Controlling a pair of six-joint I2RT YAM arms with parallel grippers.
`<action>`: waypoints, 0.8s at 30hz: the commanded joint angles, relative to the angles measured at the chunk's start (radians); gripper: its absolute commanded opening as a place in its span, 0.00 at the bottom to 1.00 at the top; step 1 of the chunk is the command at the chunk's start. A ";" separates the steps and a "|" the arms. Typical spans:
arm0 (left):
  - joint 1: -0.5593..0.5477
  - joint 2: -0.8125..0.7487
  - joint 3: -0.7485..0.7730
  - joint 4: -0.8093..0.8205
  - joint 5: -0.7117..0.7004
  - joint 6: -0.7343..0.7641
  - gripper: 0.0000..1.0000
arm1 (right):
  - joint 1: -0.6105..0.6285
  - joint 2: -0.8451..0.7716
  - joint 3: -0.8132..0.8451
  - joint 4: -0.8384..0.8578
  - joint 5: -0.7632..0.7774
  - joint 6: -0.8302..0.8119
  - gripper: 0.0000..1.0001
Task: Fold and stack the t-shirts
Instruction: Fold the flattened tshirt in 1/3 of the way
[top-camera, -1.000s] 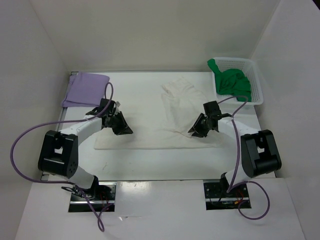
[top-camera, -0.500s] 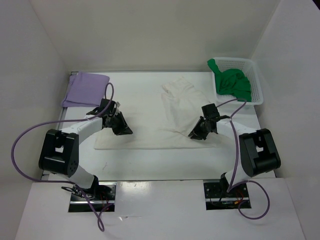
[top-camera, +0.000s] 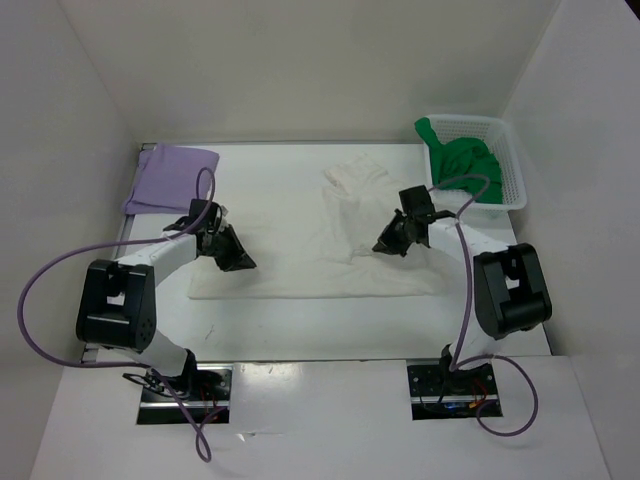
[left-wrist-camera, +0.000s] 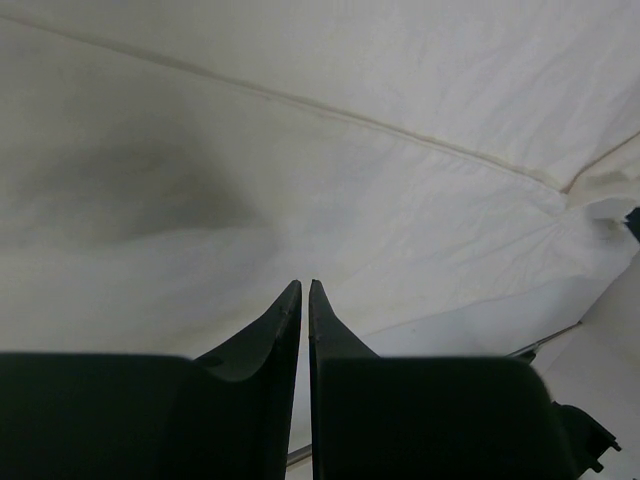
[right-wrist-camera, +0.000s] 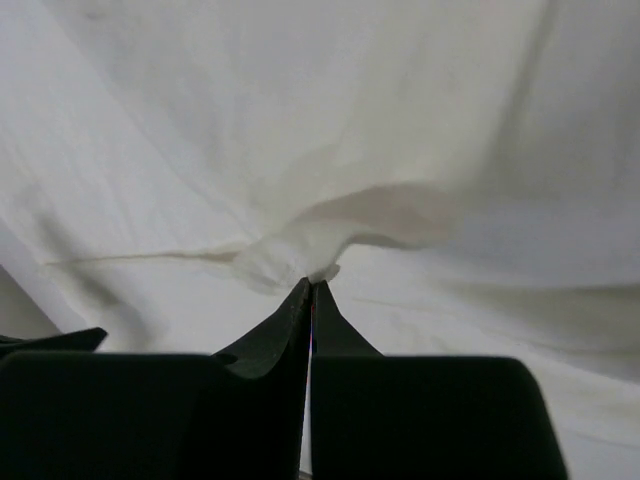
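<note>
The cream white t-shirt (top-camera: 335, 262) lies spread across the middle of the table and fills both wrist views (left-wrist-camera: 350, 180) (right-wrist-camera: 300, 110). At its left edge my left gripper (top-camera: 240, 262) (left-wrist-camera: 305, 284) has its jaws shut on the cloth. My right gripper (top-camera: 384, 246) (right-wrist-camera: 311, 284) is shut on a small raised tuft (right-wrist-camera: 295, 255) of the same shirt at its right side. The lavender t-shirt (top-camera: 170, 178) lies folded at the far left corner. The green t-shirt (top-camera: 465, 165) is bunched in the basket.
A white mesh basket (top-camera: 508, 165) stands at the far right corner of the white table (top-camera: 270, 175). White walls close in the table on the left, back and right. Purple cables loop from both arms over the near edge.
The right gripper has shut on the cream shirt and drawn a fold of it toward the far side. My left gripper has shifted slightly to the left.
</note>
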 joint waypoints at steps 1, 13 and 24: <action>0.025 -0.034 -0.008 0.002 0.000 0.001 0.12 | 0.012 0.070 0.136 0.006 0.036 -0.029 0.00; 0.010 -0.084 0.012 -0.028 -0.020 0.001 0.15 | 0.089 0.213 0.348 -0.003 0.025 -0.040 0.36; -0.300 0.027 0.156 -0.042 -0.161 -0.021 0.18 | 0.137 0.039 0.075 0.034 0.028 -0.041 0.01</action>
